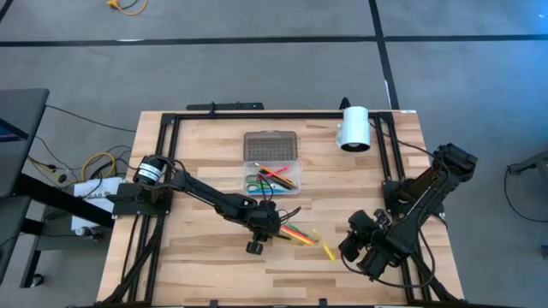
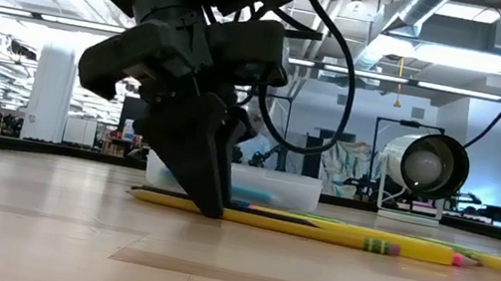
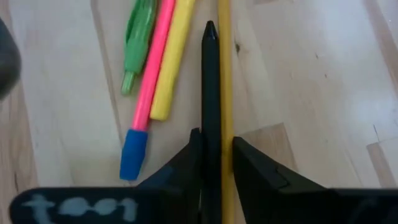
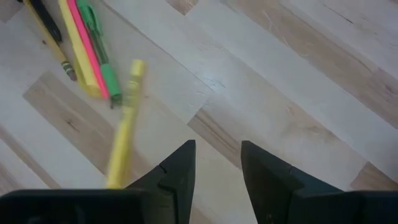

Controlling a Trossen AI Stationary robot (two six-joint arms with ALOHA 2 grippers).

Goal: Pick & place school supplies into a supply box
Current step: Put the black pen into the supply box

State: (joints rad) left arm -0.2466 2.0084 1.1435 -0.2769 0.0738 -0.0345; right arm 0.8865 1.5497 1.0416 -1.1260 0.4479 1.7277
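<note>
The wooden table [image 1: 205, 265] is sitting inside a black frame, and no words can be read on any of the things; only blurry white marks are showing on the left wrist. The left arm is reaching from the table's left edge toward the middle, and the left gripper [image 3: 216, 149] is pressing down on the wood with its fingers nearly together, pinching a black pen [image 3: 211, 93] between them. A thin yellow pencil [image 3: 224, 74] is lying tight against the pen's side, touching one finger. The right arm is waiting by the table's right edge, and the right gripper [image 4: 217, 163] is hanging over bare wood near the front right corner with its fingers spread apart and nothing between them. The white cylinder [image 1: 353, 128] is lying near the back right corner. The clear supply box [image 1: 271, 177] is sitting in the middle of the table, a little toward the back edge, and it is already holding scissors and a few pens; its grey dotted lid [image 1: 270, 143] is lying flat just behind it. In front of the box, a pink pen with a blue cap [image 3: 144, 102], a fat yellow pen [image 3: 168, 62] and a green pen [image 3: 138, 40] are lying side by side just beside the black pen. Another yellow pen [image 4: 123, 134] is lying alone, closer to the right gripper. The front left part of the table is showing plenty of bare wood.
</note>
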